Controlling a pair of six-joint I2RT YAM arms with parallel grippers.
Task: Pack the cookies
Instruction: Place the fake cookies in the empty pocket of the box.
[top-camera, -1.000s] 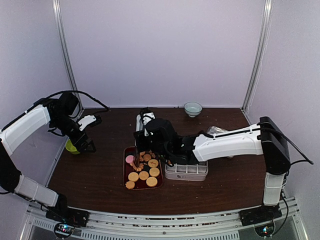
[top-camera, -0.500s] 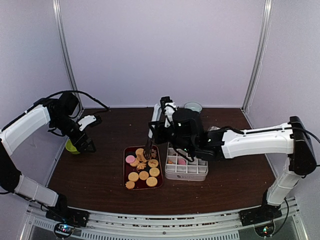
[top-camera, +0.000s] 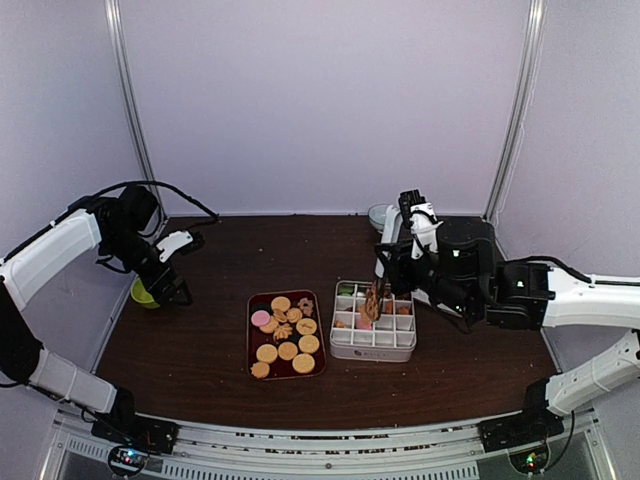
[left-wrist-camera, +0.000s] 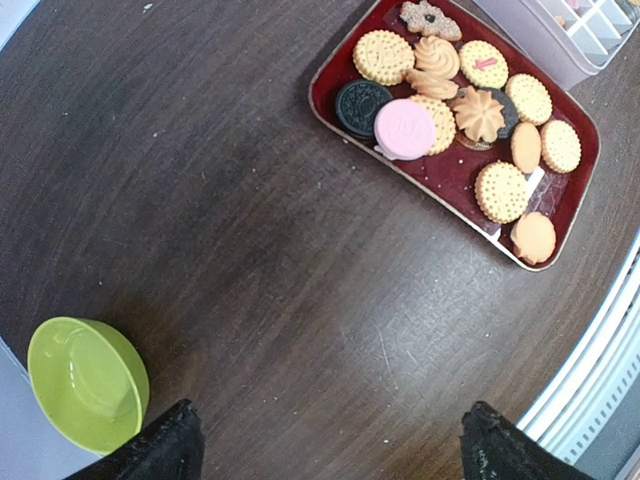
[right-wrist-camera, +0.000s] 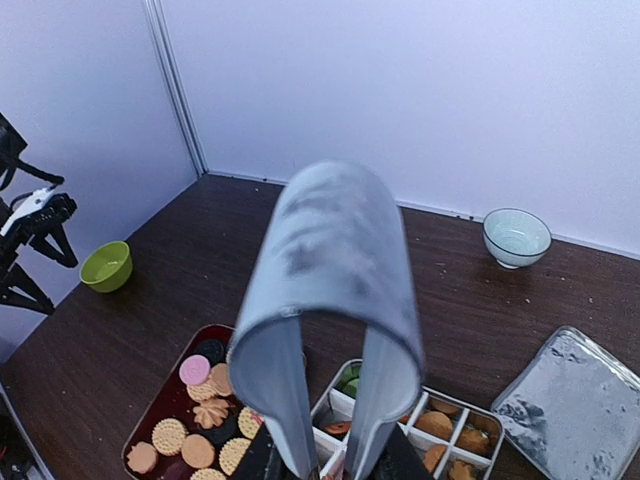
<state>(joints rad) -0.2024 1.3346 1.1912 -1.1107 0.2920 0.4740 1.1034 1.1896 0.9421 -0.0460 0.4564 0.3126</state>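
Observation:
Several cookies (top-camera: 285, 335) lie on a dark red tray (top-camera: 251, 340), mostly round and golden, one pink (left-wrist-camera: 404, 128), two dark (left-wrist-camera: 361, 102). More cookies (right-wrist-camera: 437, 424) lie in the cells of a white divided box (top-camera: 373, 348). My right gripper (top-camera: 392, 268) is shut on metal tongs (right-wrist-camera: 330, 290), which point down over the box's middle cells. A small brown piece shows at the tongs' tips (top-camera: 375, 298); the wrist view cuts them off. My left gripper (left-wrist-camera: 330, 455) hangs open over bare table, left of the tray, holding nothing.
A green bowl (top-camera: 143, 294) sits at the table's left edge, just beside my left gripper. A pale bowl (right-wrist-camera: 516, 236) stands at the back wall. A metal lid (right-wrist-camera: 570, 400) lies right of the box. Both side walls are close.
My right arm has swung right with the tongs, from over the red tray to over the divided box. The left arm has not moved.

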